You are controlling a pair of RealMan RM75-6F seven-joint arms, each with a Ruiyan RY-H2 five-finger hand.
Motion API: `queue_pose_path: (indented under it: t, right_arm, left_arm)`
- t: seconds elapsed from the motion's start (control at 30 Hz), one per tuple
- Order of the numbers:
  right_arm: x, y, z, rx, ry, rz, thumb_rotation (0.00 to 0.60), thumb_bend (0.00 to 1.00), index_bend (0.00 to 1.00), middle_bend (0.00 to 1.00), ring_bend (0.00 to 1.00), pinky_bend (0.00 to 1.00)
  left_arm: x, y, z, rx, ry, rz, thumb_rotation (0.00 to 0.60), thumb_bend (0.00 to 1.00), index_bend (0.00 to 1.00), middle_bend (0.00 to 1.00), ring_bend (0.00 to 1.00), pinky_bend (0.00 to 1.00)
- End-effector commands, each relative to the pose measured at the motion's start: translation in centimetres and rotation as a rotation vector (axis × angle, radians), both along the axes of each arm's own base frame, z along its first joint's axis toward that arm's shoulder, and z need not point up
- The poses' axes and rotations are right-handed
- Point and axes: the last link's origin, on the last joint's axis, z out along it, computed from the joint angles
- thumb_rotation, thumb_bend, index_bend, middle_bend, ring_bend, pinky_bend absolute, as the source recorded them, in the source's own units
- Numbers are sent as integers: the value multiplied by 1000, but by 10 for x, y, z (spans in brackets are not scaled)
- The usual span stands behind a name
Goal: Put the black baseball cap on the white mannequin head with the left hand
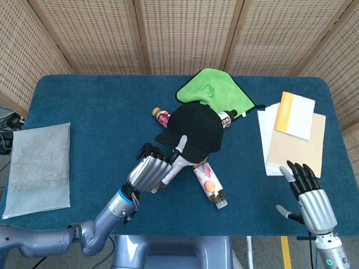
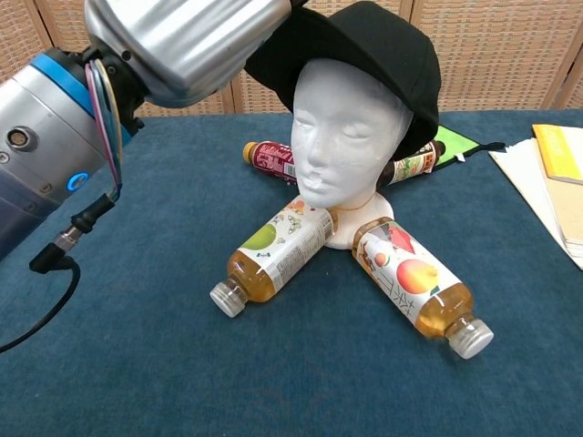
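The black baseball cap (image 1: 196, 126) (image 2: 383, 36) sits on the white mannequin head (image 2: 346, 127), brim over its forehead; in the head view the cap hides the head. My left hand (image 1: 150, 171) (image 2: 182, 41) hovers just in front and to the left of the brim with its fingers (image 1: 180, 143) partly open, holding nothing. One fingertip reaches up to the brim's edge; I cannot tell whether it touches. In the chest view only the back of that hand and its wrist show. My right hand (image 1: 309, 196) hovers open above the table's near right.
Two juice bottles (image 2: 273, 255) (image 2: 414, 282) lie against the mannequin's base, and two more bottles (image 2: 269, 159) (image 2: 414, 164) lie behind it. A green cloth (image 1: 210, 89) is at the back, notebooks (image 1: 294, 131) at the right, a grey pad (image 1: 36, 168) at the left.
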Motion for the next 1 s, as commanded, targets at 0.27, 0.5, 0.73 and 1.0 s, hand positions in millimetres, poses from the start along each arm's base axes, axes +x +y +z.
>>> queue_pose_path:
  t: [0.27, 0.5, 0.73, 1.0]
  right_arm:
    - [6, 6, -1, 13, 4, 23, 600, 49, 0, 0, 0, 0]
    - [11, 11, 0, 6, 16, 48, 600, 49, 0, 0, 0, 0]
    - [12, 11, 0, -5, 24, 46, 600, 49, 0, 0, 0, 0]
    - [10, 10, -4, -6, 51, 33, 600, 49, 0, 0, 0, 0]
  left_arm:
    - [-31, -25, 9, -22, -117, 7, 600, 359, 118, 948, 957, 857]
    - [-73, -42, 22, -46, -245, 109, 600, 335, 141, 930, 939, 831]
    - [-130, -59, 44, -42, -406, 272, 600, 156, 41, 748, 769, 658]
    - [-175, -92, 67, -143, -644, 518, 600, 31, 0, 200, 302, 348]
